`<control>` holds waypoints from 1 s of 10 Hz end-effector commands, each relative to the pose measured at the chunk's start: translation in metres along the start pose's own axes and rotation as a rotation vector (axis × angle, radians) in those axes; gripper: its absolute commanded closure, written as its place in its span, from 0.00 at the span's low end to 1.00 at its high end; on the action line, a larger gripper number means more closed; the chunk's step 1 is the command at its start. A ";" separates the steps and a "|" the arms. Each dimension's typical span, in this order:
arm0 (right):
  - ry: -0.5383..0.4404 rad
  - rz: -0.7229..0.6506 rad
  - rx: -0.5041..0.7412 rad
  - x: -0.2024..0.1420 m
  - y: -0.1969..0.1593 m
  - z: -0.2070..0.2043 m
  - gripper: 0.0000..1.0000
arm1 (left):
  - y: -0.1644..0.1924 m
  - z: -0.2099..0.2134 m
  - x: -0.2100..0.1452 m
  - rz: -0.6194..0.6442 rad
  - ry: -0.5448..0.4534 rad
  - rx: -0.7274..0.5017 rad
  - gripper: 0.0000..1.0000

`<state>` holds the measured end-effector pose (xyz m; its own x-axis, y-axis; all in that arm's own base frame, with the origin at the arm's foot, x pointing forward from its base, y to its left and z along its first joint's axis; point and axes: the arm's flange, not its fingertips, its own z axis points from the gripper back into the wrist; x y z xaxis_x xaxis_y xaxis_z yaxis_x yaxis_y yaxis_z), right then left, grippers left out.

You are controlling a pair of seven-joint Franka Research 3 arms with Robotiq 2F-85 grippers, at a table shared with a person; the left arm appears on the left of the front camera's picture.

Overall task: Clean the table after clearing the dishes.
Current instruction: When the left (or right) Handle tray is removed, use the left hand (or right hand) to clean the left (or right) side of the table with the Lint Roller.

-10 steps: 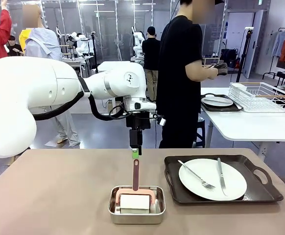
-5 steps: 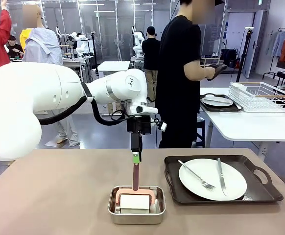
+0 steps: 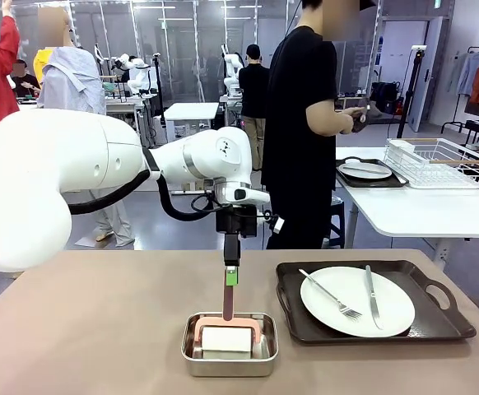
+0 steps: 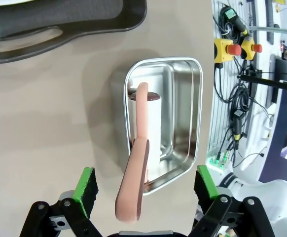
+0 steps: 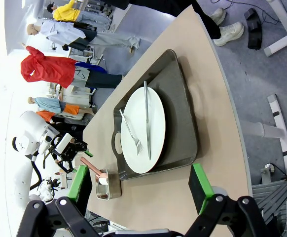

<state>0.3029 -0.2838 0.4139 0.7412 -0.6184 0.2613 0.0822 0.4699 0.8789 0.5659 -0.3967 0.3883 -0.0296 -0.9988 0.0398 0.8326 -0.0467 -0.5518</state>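
Taupe tabletop [image 3: 99, 329], and the dishes aren't all off it: a dark tray [image 3: 445, 317] with its plate [image 3: 388, 317], fork [image 3: 330, 295] and knife [image 3: 372, 296] sits at 3 o'clock from the steel pan [image 3: 227, 362]. In the pan lies the roller [image 3: 226, 339], pink handle [image 3: 228, 300] leaning up toward 12. The left gripper [image 3: 230, 276] hovers there, jaws spread either side of the handle (nothing held). The risk: an off-centre pinch could tip the handle and drag the pan, or cleaning could start around that tray. The right gripper [image 5: 139, 186] hangs released, well apart.

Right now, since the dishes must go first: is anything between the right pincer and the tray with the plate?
Nothing visible does: the open right pincer faces the tray across bare table.
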 end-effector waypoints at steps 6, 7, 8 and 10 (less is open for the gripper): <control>0.008 0.013 0.001 -0.005 0.001 0.003 0.00 | -0.010 -0.015 -0.011 0.021 0.052 -0.025 0.07; 0.008 0.013 0.001 -0.005 0.001 0.003 0.00 | -0.009 -0.016 -0.011 0.013 0.049 -0.015 0.16; 0.008 0.013 0.001 -0.005 0.001 0.003 0.00 | -0.009 -0.015 -0.010 0.005 0.047 -0.014 0.26; 0.008 0.013 0.001 -0.005 0.001 0.003 0.00 | -0.009 -0.015 -0.010 0.006 0.036 -0.012 0.46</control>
<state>0.3029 -0.2838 0.4139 0.7412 -0.6183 0.2612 0.0821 0.4698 0.8789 0.5580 -0.3917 0.3767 -0.0344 -0.9994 0.0072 0.8193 -0.0323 -0.5725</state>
